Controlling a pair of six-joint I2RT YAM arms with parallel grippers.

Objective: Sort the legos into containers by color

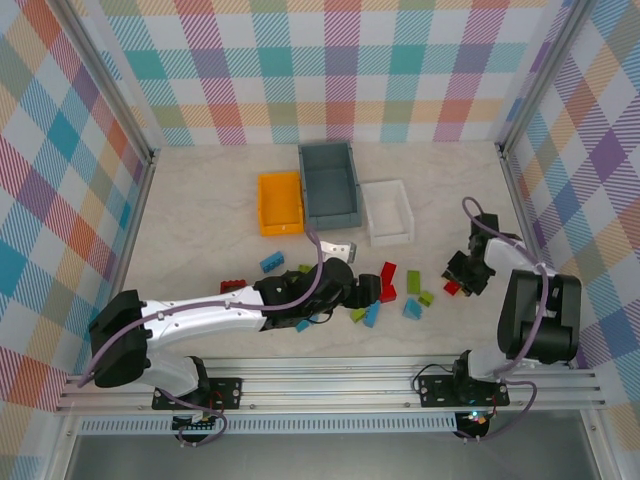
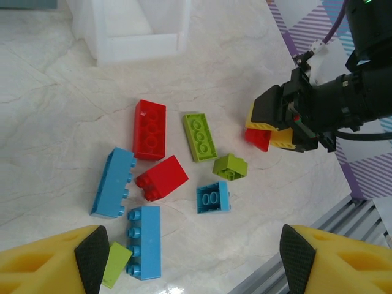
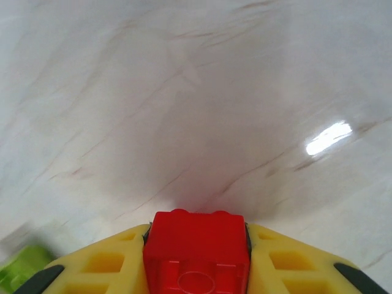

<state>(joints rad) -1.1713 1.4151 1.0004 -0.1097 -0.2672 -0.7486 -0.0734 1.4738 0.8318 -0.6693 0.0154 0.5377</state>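
Observation:
My right gripper (image 1: 459, 277) (image 3: 196, 263) is shut on a small red brick (image 3: 196, 251), held just above the tabletop at the right; the left wrist view shows this gripper (image 2: 269, 131) with the red brick (image 2: 258, 139) too. My left gripper (image 1: 364, 290) (image 2: 195, 254) is open and holds nothing, hovering over a cluster of loose legos: red bricks (image 2: 150, 129) (image 2: 162, 177), green bricks (image 2: 199, 136) (image 2: 230, 166) and blue bricks (image 2: 213, 197) (image 2: 113, 182) (image 2: 144, 241). At the back stand the orange bin (image 1: 280, 203), grey-blue bin (image 1: 329, 181) and white bin (image 1: 387, 211).
More legos lie left of the cluster: a blue one (image 1: 271, 262) and a red one (image 1: 232, 286). A green piece (image 3: 18, 269) sits by my right fingers. The metal rail (image 1: 330, 385) runs along the near edge. Plaid walls enclose the table.

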